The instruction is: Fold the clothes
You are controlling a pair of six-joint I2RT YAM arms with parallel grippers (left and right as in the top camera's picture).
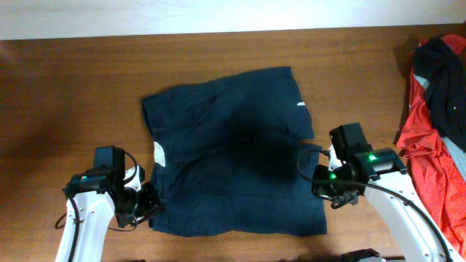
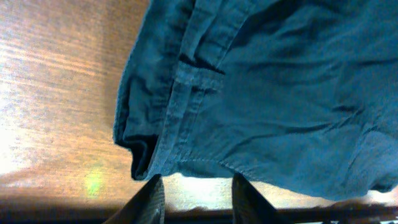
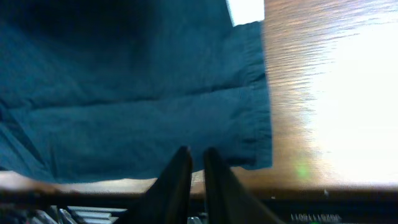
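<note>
Your left gripper (image 2: 198, 182) hangs parted and empty at the edge of the shorts (image 2: 280, 93). Your right gripper (image 3: 196, 153) looks nearly closed, and I cannot tell whether it has cloth. Pinch both corners evenly.

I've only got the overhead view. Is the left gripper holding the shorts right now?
Observer: No. In the left wrist view the left gripper is open, with only bare table between its fingers. The edge of the shorts lies right at the tips.
Operator: And the right one?
Observer: In the right wrist view the right gripper is nearly closed with nothing between its fingers. Its tips sit at the hem.
Operator: Which part faces the left gripper?
Observer: A corner with what looks like a belt loop.
</note>
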